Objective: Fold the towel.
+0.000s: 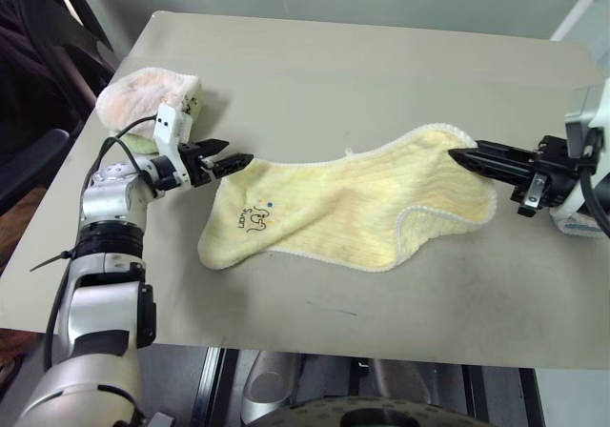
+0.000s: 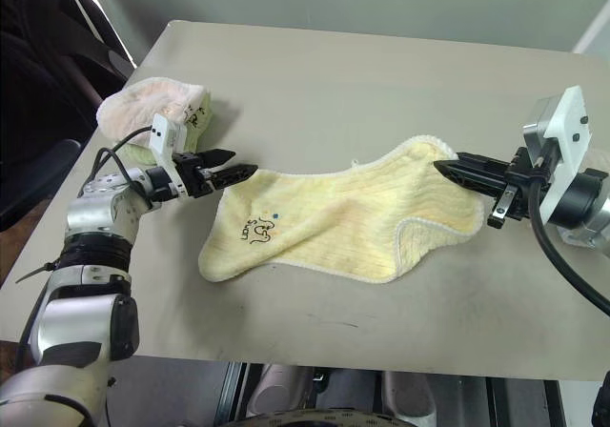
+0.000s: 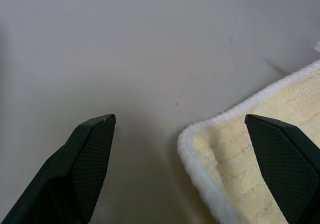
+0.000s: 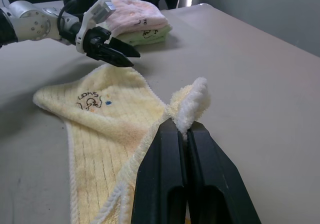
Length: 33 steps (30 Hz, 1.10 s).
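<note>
Right end effector (image 4: 186,129), fluffy towel (image 1: 343,208) corner.

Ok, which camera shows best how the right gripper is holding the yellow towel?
The right wrist view: the right gripper is shut on the towel, pinching its whitish edge. Both eye views show that grip from farther off; the left wrist view shows another corner.

Your two head views looked down over the counter (image 1: 381,74), sharing the towel (image 1: 353,208); each wrist view sat close behind its hand.
</note>
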### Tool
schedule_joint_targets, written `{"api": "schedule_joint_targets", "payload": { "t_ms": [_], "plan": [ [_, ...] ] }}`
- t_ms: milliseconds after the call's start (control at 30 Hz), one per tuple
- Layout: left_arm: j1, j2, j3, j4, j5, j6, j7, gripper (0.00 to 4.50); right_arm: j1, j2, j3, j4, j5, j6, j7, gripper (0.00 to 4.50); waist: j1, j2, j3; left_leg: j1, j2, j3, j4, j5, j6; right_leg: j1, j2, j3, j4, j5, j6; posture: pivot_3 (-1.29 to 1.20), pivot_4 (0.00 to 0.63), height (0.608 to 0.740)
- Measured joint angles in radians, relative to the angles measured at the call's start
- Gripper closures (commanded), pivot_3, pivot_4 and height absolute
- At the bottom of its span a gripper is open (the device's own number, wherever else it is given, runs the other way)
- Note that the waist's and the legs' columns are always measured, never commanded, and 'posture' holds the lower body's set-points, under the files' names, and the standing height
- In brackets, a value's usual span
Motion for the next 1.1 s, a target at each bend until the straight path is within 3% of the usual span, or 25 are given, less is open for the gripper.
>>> {"api": "schedule_joint_targets", "payload": {
  "t_ms": [433, 667, 1100],
  "plan": [
    [-0.039, -0.008, -0.051, 0.013, 0.003, 0.184, -0.127, 0.00, 0.017, -0.013, -0.003, -0.017, 0.033, 0.000, -0.038, 4.46, 0.000, 0.000, 0.000, -0.001, 0.000, 0.000, 0.000, 0.000, 0.000, 0.000, 0.000, 0.000, 0.000, 0.001, 0.004, 0.00, 0.150, 0.733],
    [-0.170, 0.016, -0.083, 0.109, 0.040, 0.279, -0.139, 0.00, 0.039, -0.027, -0.011, -0.016, 0.042, 0.000, -0.041, 4.46, 0.000, 0.000, 0.000, -0.001, 0.000, 0.000, 0.000, 0.000, 0.001, 0.000, 0.000, 0.001, 0.000, 0.001, 0.006, 0.00, 0.150, 0.733],
    [-0.311, 0.020, -0.173, 0.372, 0.179, 0.222, -0.239, 0.00, 0.047, -0.037, -0.011, -0.014, 0.045, -0.003, -0.048, 4.46, 0.001, 0.000, 0.000, -0.002, -0.001, 0.000, 0.000, 0.000, 0.001, -0.001, 0.000, 0.001, 0.000, 0.000, 0.009, 0.00, 0.150, 0.733]
  ]
}}
